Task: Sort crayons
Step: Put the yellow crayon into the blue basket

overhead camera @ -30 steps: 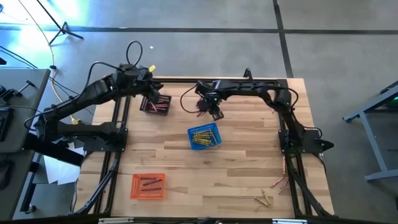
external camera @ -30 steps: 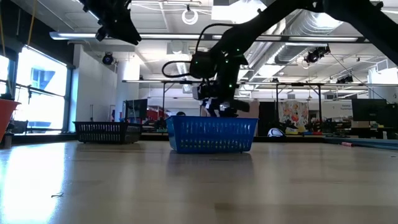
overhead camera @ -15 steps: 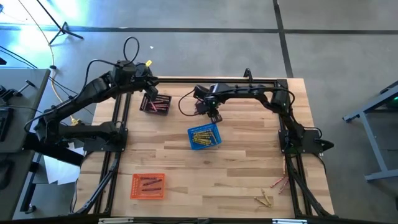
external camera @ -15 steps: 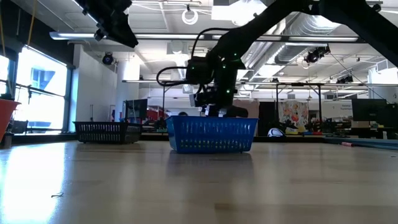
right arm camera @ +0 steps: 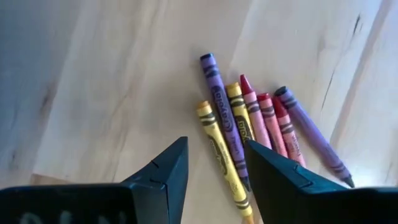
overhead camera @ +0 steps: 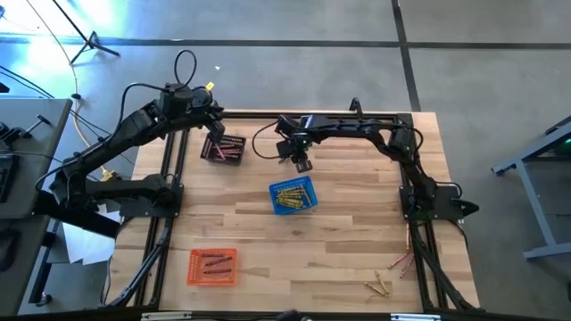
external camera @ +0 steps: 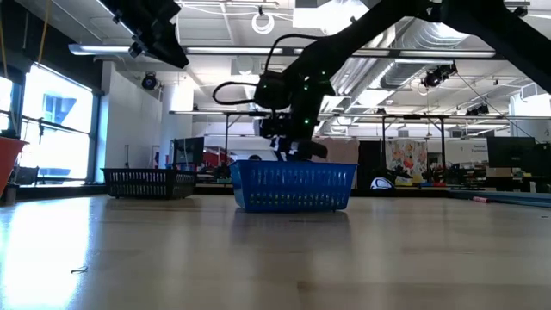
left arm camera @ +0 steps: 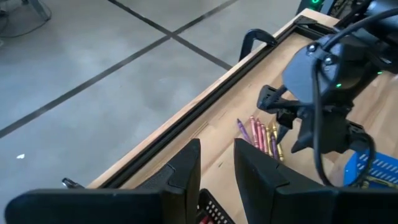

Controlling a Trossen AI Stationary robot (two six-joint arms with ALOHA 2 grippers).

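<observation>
- Overhead, the right hand (overhead camera: pixel 301 161) hangs above the far middle of the table (overhead camera: pixel 339 241), just beyond the blue basket (overhead camera: pixel 293 197); its fingers (right arm camera: pixel 158 177) stand apart, holding nothing.
- Below that hand, a small cluster of crayons (right arm camera: pixel 249 134) lies on bare wood: two purple, two yellow and several red-pink, side by side and mostly touching. One purple stick lies at the cluster's edge, angled away from the others.
- From the left wrist, the same cluster (left arm camera: pixel 261 134) shows beside the table's far rail, just under the right arm's wrist.
- Left hand (overhead camera: pixel 214 134): raised over the black basket (overhead camera: pixel 223 149) at the far left of the table; its fingers (left arm camera: pixel 186 168) are parted narrowly, with nothing between them.
- Blue basket: holds yellow crayons. Black basket: holds red-pink sticks. Orange basket (overhead camera: pixel 212 266), near left corner: holds dark sticks whose colour cannot be told.
- Loose crayons (overhead camera: pixel 385 283) also lie near the right front corner, well apart from the baskets.
- Level view: the right hand (external camera: pixel 293 148) hovers behind the blue basket (external camera: pixel 294 187), above its rim.
</observation>
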